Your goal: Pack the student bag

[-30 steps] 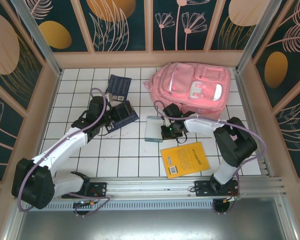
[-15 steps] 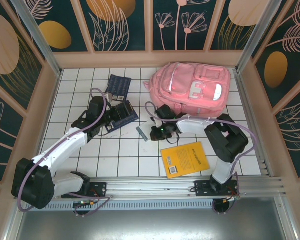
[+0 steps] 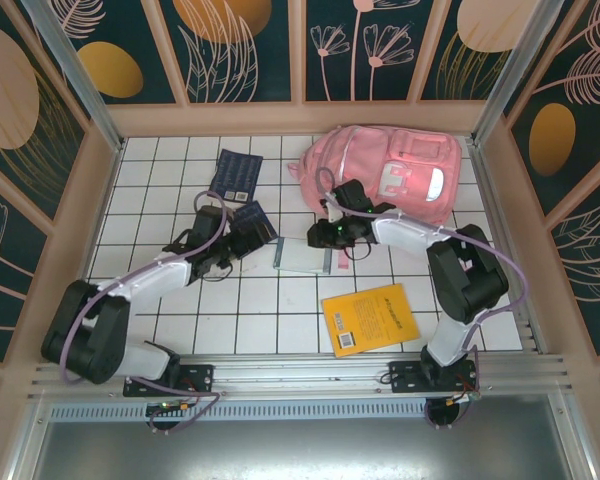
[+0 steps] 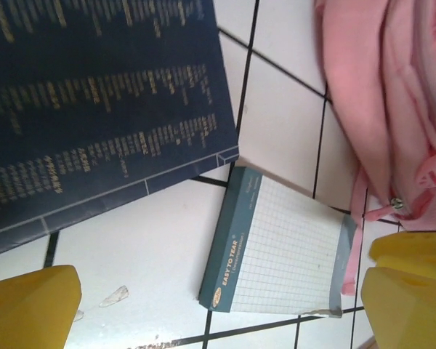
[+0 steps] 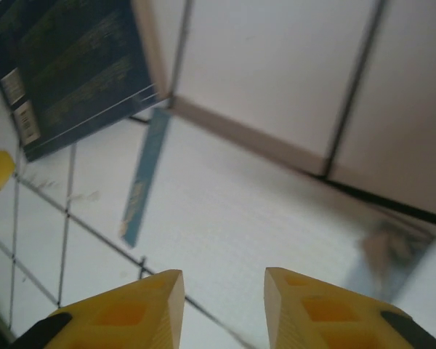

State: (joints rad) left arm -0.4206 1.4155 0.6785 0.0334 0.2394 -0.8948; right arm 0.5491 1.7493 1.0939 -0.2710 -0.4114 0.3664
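Student bag point(image 3: 400, 160): pink fabric, rnd shape

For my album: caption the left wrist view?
A teal-edged gridded notepad flat on white tiles, between a dark blue booklet and the pink fabric backpack.

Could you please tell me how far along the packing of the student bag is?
Done: nothing visibly packed. The student bag lies at the back; the yellow book and two dark blue books lie outside it. In hand: the right claw hovers open over the graph-paper notepad near the bag; the left claw is open, empty. Left: everything.
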